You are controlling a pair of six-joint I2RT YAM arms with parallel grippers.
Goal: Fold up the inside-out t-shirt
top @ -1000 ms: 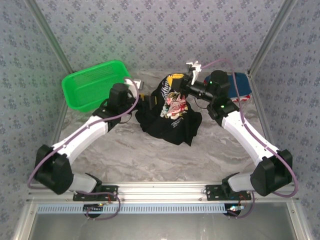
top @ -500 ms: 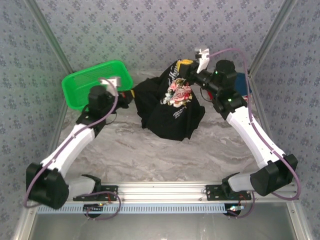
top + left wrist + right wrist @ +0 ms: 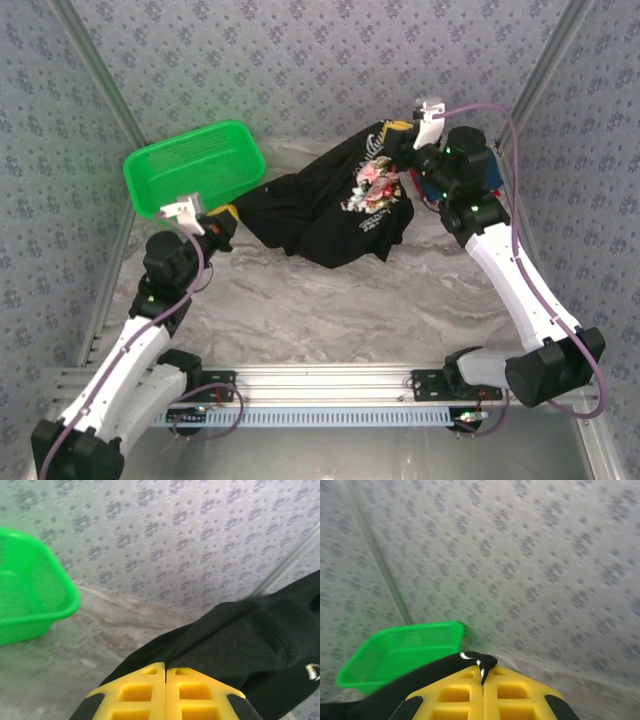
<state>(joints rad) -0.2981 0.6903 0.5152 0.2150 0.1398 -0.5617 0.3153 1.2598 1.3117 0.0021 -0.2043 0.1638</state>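
Shirt (image 3: 320, 215), black, hangs stretched between both claws over the far half of the table (image 3: 300, 310) in the top view, running from just right of the green basket (image 3: 190, 165) in the far left corner up toward the far right corner. The left claw (image 3: 225, 213) is closed on the shirt's low left end, near the basket's near right corner. The right claw (image 3: 398, 140) grips the raised right end close to the back wall. A multicoloured print (image 3: 375, 185) shows on the cloth below the right claw, with small white lettering (image 3: 368, 225) under it. The shirt's middle sags toward the table, though I cannot tell whether it touches. A bit of blue cloth (image 3: 493, 168) peeks out behind the right arm at the far right edge. In the left wrist view the yellow fingers (image 3: 135, 692) are pressed together with black shirt fabric (image 3: 240, 645) coming out from between them and spreading to the right, and the basket (image 3: 30, 605) sits at the left on the table. In the right wrist view the yellow fingers (image 3: 455, 695) are likewise shut, clamping a black edge with white stitching (image 3: 477, 661) at their tips; the cloth trails off to the lower left, and the basket (image 3: 405, 652) lies beyond, against the patterned wall
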